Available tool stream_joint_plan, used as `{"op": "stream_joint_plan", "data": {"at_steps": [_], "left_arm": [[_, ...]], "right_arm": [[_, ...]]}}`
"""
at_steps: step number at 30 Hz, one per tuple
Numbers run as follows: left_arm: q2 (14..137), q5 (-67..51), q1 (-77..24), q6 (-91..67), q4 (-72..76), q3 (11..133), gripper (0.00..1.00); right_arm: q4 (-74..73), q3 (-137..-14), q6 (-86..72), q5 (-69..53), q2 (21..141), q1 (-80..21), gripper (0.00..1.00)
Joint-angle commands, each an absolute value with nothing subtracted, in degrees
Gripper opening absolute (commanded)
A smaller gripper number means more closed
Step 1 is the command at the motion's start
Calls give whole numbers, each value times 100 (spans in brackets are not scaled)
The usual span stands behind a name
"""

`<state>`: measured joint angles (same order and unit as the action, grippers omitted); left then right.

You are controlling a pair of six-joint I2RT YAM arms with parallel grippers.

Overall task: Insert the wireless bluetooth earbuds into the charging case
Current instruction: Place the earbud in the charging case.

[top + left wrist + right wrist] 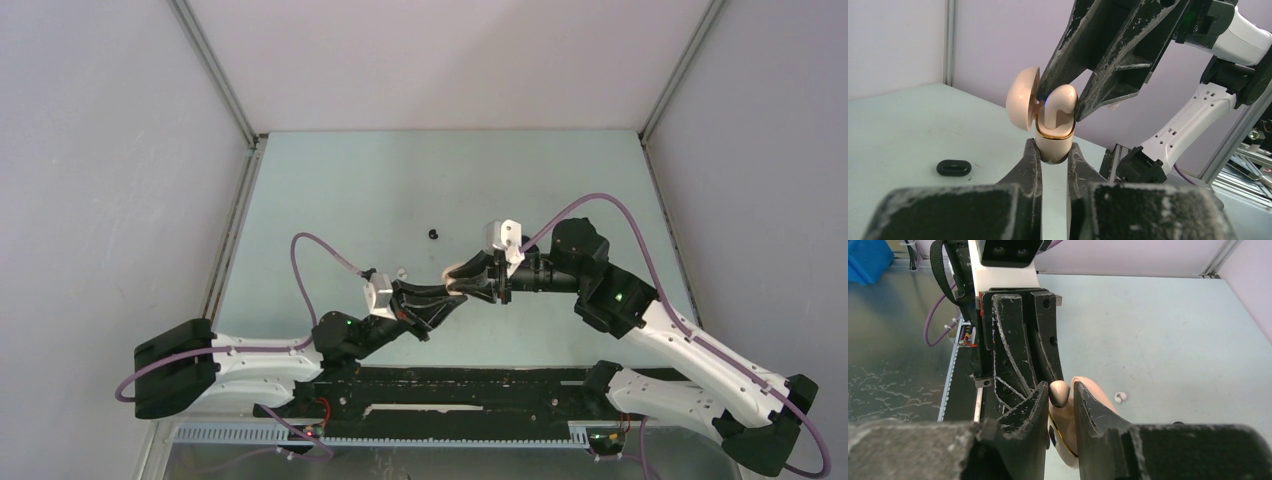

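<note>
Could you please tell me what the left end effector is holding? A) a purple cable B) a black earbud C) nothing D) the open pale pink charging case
D: the left end effector is shut on the pale pink charging case, whose lid stands open.

Left arm [260, 365] lies low and stretches forward toward the right arm [680, 350], which is elbow-bent and folds back toward it. The two tools nearly meet tip to tip. Left tool [1050, 150]: fingers parallel, jaws narrow, clamped on the base of the charging case [1054, 142]. Right tool [1060, 392]: sits just above the left tool's tips, angled down at them, jaws nearly closed, pinching an earbud [1060, 100]. No contact between the two tools' fingers.
</note>
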<state>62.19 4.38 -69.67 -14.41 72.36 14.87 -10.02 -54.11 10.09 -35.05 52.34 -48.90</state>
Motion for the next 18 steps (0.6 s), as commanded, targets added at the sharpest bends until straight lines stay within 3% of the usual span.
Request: {"op": "stream_joint_plan", "data": {"at_steps": [1,4,12,18], "left_arm": [[6087,199,-7014,-1266,8023,1536,0],[6114,180,-7007,-1261,7968,1550,0],[6162,151,-7013,-1252,7883,1561,0],[6126,158,-7014,-1214,7661,1578,0]], "right_arm": [[-1213,-5322,1137,-3088,5312,-4850,27],[-1220,-5326,1174,-3113,5338,-4844,27],[-1355,-5449,1352,-3192,5338,-4851,43],[-2015,-5982,1716,-3511,5263,-4859,47]]}}
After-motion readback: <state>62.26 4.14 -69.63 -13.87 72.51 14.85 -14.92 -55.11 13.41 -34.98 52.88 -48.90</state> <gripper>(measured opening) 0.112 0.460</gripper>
